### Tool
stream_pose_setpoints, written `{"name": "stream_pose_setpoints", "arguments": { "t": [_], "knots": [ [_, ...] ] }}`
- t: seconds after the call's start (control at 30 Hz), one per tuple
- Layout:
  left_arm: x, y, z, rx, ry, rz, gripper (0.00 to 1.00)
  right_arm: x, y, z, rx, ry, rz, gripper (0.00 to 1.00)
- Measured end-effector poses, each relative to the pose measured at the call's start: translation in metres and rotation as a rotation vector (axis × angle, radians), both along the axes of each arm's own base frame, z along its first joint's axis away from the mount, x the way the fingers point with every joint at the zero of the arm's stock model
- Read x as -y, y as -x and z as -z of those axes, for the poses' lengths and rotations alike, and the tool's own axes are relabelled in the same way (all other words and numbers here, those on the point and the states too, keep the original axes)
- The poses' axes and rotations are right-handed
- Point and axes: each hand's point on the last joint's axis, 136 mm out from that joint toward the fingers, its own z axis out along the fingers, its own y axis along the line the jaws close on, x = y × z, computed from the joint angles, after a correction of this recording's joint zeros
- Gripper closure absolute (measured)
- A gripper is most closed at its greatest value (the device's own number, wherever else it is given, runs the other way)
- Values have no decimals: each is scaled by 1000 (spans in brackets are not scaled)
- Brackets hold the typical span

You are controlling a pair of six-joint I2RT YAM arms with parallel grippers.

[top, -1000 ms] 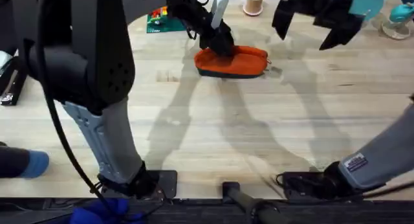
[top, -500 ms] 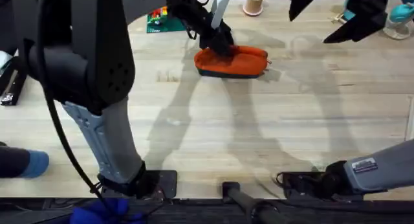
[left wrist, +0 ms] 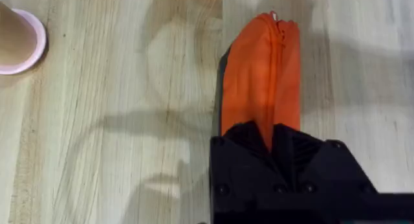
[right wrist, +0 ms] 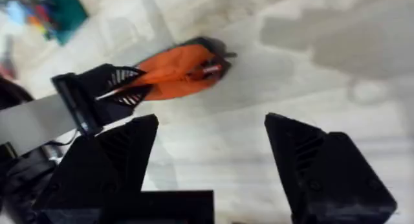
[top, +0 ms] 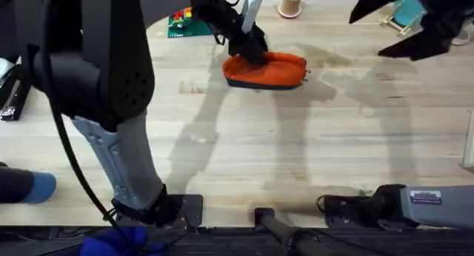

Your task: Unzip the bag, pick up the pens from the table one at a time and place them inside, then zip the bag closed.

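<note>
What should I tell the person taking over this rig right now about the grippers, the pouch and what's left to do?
Left gripper: shut on one end of the orange pencil pouch, holding it.
Right gripper: open, holding nothing, raised over the far right of the table, well clear of the pouch.
Pouch: is near the far middle of the table; in the left wrist view its zipper looks closed along the visible length.
Done: judging by the closed zipper, probably the pens are in and the zip is shut, though the contents can't be seen.
Left: confirm the zipper is fully closed, then release the pouch.
</note>
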Motion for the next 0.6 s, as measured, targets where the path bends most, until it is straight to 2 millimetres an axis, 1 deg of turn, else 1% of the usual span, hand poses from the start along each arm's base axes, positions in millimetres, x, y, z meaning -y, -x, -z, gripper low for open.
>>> {"name": "stream_pose_setpoints", "arguments": {
  "t": [0.1,0.3,0.4,0.5,0.6],
  "knots": [
    [0,0,0,0,0,0,959,-4,-4,12,71,-71,-13,9],
    [0,0,0,0,0,0,959,-26,-15,38,180,-208,-83,9],
    [0,0,0,0,0,0,959,-33,-14,56,191,-261,-95,9],
    [0,0,0,0,0,0,958,-39,-8,77,181,-302,-99,9],
    [0,0,0,0,0,0,958,-44,-6,90,197,-334,-107,7]
  ]
}}
